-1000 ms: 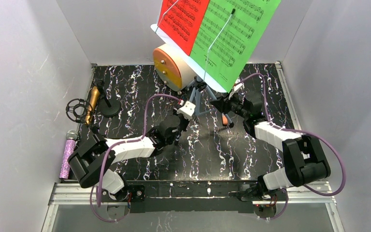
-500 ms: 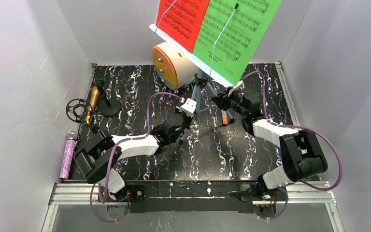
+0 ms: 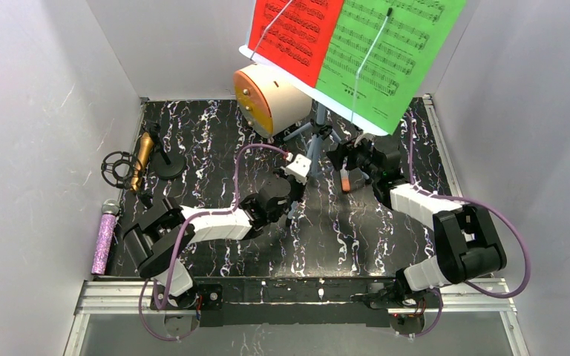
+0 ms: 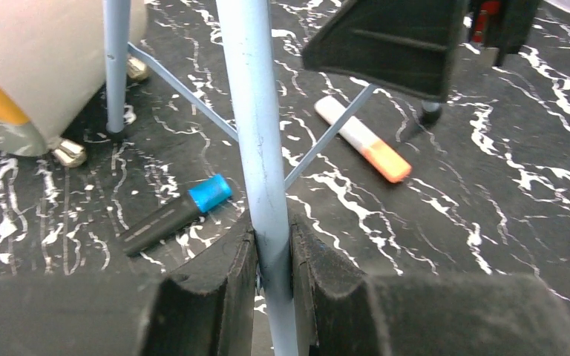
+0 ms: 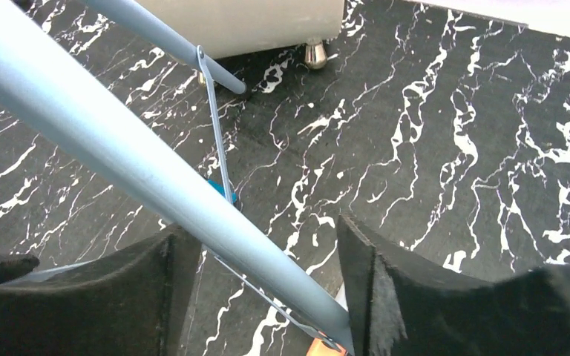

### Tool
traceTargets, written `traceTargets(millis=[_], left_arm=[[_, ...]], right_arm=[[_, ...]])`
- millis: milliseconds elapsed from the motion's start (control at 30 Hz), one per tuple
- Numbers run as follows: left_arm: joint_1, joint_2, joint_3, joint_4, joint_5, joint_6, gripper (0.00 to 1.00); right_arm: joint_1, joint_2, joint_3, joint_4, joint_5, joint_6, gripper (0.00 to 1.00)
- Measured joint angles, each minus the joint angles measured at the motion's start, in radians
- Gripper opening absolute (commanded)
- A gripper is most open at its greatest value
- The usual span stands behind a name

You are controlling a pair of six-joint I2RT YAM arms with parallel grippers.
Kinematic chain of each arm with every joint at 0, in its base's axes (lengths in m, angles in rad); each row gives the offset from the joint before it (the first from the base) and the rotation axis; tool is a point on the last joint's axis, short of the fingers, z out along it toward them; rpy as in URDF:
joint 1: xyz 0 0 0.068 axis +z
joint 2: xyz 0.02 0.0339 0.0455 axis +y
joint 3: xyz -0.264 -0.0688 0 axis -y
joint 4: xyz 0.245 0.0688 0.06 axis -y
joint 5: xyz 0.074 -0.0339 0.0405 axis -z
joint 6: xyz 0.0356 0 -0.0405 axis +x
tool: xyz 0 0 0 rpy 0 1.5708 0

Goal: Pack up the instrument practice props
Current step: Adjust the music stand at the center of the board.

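At the far left a silver-headed purple microphone (image 3: 105,241) lies lengthwise along the table's edge, and just behind it a gold microphone (image 3: 143,159) rests tilted in a small black mic tripod (image 3: 168,165) with a wire cradle. Toward the middle, the left gripper (image 4: 271,245) is clamped tight on one leg of the pale-blue sheet-music tripod (image 4: 256,126) — the tube is pinched between both pads. The stand leans to the right, carrying a red music sheet (image 3: 293,33) and, beside it, a green music sheet (image 3: 386,44) held under thin wire clips. The right gripper (image 5: 260,231) stands wide apart astride another leg; the tube seems to graze the right-hand pad, though that is hard to judge. The table (image 3: 215,126) is black with white marble veining, boxed in by plain white walls. A round cream-and-orange cabinet (image 3: 267,100) lies on its side behind the stand, a black pen with a blue cap (image 4: 171,215) and an orange-and-white marker (image 4: 364,141) lie among the legs. The sheets' tops are cut off by the overhead view, and the tripod's hub shows just below the sheets.
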State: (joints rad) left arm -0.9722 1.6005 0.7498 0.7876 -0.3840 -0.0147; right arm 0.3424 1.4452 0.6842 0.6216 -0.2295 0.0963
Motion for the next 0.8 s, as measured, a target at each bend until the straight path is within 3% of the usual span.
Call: traceTargets(millis=[400, 600, 800], left_arm=[[-0.037, -0.032, 0.002, -0.060, 0.075, -0.072, 0.59], [-0.030, -0.142, 0.001, -0.196, 0.098, -0.138, 0.71], [-0.013, -0.316, 0.040, -0.381, 0.113, -0.205, 0.75]], right_arm=[[0.013, -0.193, -0.013, -0.237, 0.097, 0.155, 0.99], [0.020, -0.367, 0.001, -0.423, 0.206, 0.263, 0.99], [0.020, -0.509, 0.132, -0.743, 0.286, 0.342, 0.99]])
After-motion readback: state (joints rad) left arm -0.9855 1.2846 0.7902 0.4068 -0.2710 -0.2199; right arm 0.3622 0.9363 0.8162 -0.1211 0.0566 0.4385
